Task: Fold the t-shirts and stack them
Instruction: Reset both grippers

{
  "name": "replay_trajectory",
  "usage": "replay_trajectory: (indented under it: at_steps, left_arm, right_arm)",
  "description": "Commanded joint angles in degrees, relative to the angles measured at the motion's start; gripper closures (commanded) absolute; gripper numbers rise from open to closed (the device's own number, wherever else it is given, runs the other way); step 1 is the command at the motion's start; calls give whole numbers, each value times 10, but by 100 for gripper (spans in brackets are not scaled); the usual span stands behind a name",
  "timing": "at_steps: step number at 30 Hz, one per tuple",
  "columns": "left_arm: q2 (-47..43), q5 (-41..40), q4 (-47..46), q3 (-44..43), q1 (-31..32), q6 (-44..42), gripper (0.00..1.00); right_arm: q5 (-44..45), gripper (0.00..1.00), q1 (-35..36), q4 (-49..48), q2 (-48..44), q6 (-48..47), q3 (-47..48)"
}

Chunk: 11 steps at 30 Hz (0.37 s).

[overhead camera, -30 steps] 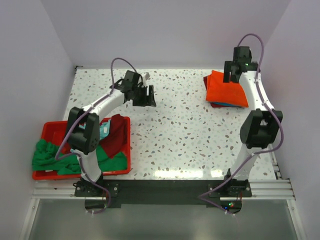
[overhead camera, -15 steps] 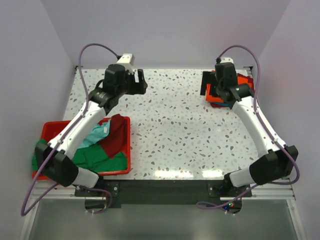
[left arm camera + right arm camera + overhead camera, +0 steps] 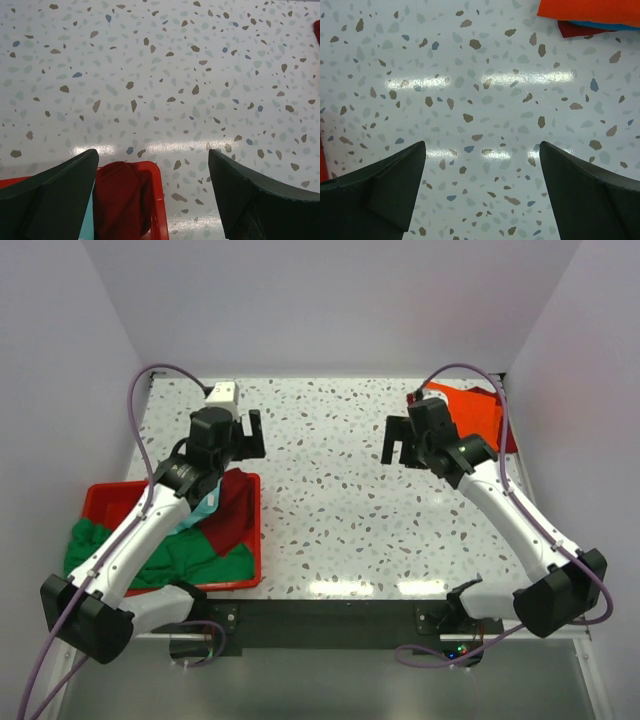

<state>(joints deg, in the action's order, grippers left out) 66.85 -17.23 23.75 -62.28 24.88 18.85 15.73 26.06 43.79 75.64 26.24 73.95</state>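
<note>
A folded bright orange t-shirt [image 3: 478, 408] tops a stack at the table's far right; in the right wrist view the orange t-shirt [image 3: 590, 9] shows blue [image 3: 602, 24] and dark red [image 3: 570, 30] layers under it. Unfolded t-shirts fill the red bin [image 3: 252, 558]: dark red [image 3: 232, 508], green [image 3: 98, 552], light teal [image 3: 204, 502]. My left gripper [image 3: 250, 434] hovers open above the bin's far right corner; the dark red t-shirt [image 3: 120, 200] lies below its fingers. My right gripper [image 3: 400, 446] hangs open over bare table, left of the stack.
The bin's rim [image 3: 162, 210] sits at the table's near left. Speckled tabletop [image 3: 340, 500] spreads between the bin and the stack. White walls close the table on three sides.
The right arm has swung from the far edge toward the table's middle. The right gripper has left the orange stack. The left gripper has moved over the bin's corner and opened wider.
</note>
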Motion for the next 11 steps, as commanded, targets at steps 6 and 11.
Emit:
replay_trajectory:
  at_steps: [6,11]
  left_arm:
    - [-20,-34,7,9,0,7,0]
    - [-28,-47,16,8,1,18,0]
  right_arm:
    - [6,1,2,-34,-65,-14,-49]
    - [13,1,3,-32,-85,-3,-62]
